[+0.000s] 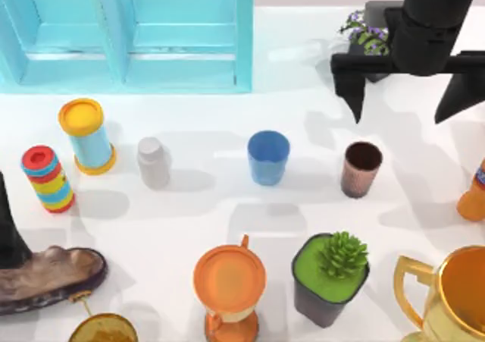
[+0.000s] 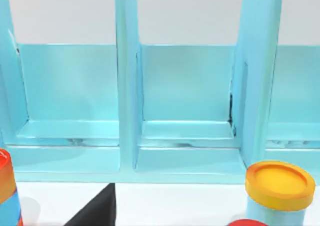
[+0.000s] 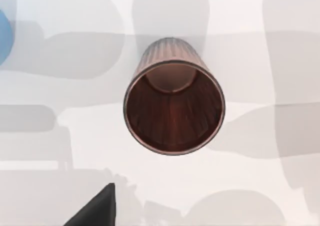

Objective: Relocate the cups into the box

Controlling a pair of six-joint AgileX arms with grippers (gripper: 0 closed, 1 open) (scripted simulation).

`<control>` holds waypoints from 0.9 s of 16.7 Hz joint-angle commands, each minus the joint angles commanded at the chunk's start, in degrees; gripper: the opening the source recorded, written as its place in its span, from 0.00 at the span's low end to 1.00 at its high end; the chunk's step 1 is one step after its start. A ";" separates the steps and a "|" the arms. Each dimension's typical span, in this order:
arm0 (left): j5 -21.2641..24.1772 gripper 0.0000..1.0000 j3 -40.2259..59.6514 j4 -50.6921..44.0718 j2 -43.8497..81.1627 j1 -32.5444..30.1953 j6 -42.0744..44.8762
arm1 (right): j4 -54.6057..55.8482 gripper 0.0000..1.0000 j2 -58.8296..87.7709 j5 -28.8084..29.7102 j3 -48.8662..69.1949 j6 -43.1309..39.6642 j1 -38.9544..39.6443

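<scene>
Along the table's near edge, seen from above, a row of bystanders: a brown shoe (image 1: 42, 280) at the left, an amber goblet (image 1: 104, 329), an orange hourglass (image 1: 229, 293), a potted succulent (image 1: 331, 277) in a dark pot, and a big gold trophy cup (image 1: 451, 296) at the right corner. One row farther back on the white table (image 1: 189, 221) stand the two cups of the task, both upright and well apart from each other: the blue cup (image 1: 268, 157) near the middle, and the ribbed brown cup (image 1: 361, 169) to its right, its dark inside showing in the right wrist view (image 3: 173, 105). Left of the blue cup are a small grey-white bottle (image 1: 154, 162), a light-blue canister with a yellow lid (image 1: 87, 136) and a striped stack toy (image 1: 48, 178); an orange bottle (image 1: 474, 194) sits at the right edge. Beyond the brown cup and higher, the right gripper (image 1: 405, 99) hangs over the table with its two black fingers spread wide, holding nothing, just in front of a purple-flowered plant (image 1: 365, 32). Farthest back at the left stands the turquoise box (image 1: 129, 31), its compartments bare in the left wrist view (image 2: 185, 95). Of the left arm, a dark part (image 1: 9, 228) rises at the table's left edge; whether its gripper is apart or together cannot be told.
</scene>
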 joint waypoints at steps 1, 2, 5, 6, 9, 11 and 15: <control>0.00 1.00 0.00 0.00 0.00 0.00 0.00 | 0.12 1.00 -0.12 0.01 -0.14 -0.06 -0.32; 0.00 1.00 0.00 0.00 0.00 0.00 0.00 | 0.30 1.00 -0.08 0.01 -0.31 -0.08 -0.29; 0.00 1.00 0.00 0.00 0.00 0.00 0.00 | 4.23 1.00 0.41 0.00 -4.17 -0.13 -0.11; 0.00 1.00 0.00 0.00 0.00 0.00 0.00 | 6.69 1.00 0.64 0.01 -6.30 -0.09 -0.09; 0.00 1.00 0.00 0.00 0.00 0.00 0.00 | 15.93 1.00 1.61 0.01 -13.79 0.06 0.04; 0.00 1.00 0.00 0.00 0.00 0.00 0.00 | 19.93 1.00 2.17 0.02 -17.60 0.16 0.13; 0.00 1.00 0.00 0.00 0.00 0.00 0.00 | 21.52 1.00 2.41 0.02 -19.10 0.20 0.17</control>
